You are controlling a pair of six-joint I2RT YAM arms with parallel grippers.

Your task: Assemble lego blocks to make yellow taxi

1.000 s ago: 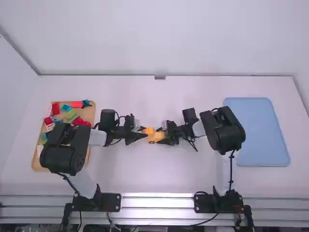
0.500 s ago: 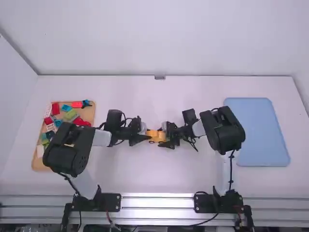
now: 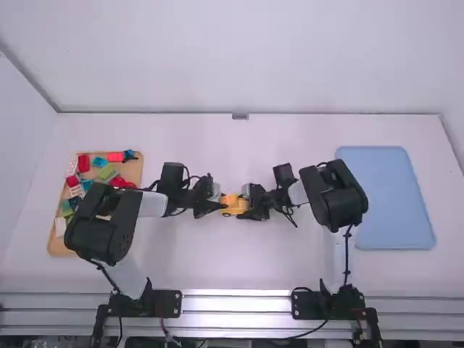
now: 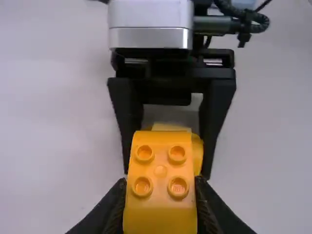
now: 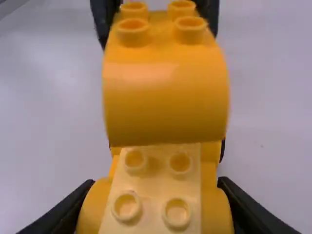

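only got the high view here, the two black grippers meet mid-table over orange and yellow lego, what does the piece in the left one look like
Observer: The left wrist view shows the left gripper shut on an orange plastic block with four round studs.

Operator: ok and the other one, how's it holding

Observer: The right wrist view has the right gripper's fingers against both bulging sides of a yellow plastic car body.

Operator: any studs bare on that

Observer: Yes, four, on its pale yellow studded middle. The orange block stands beyond them; whether it is seated, I can't tell.
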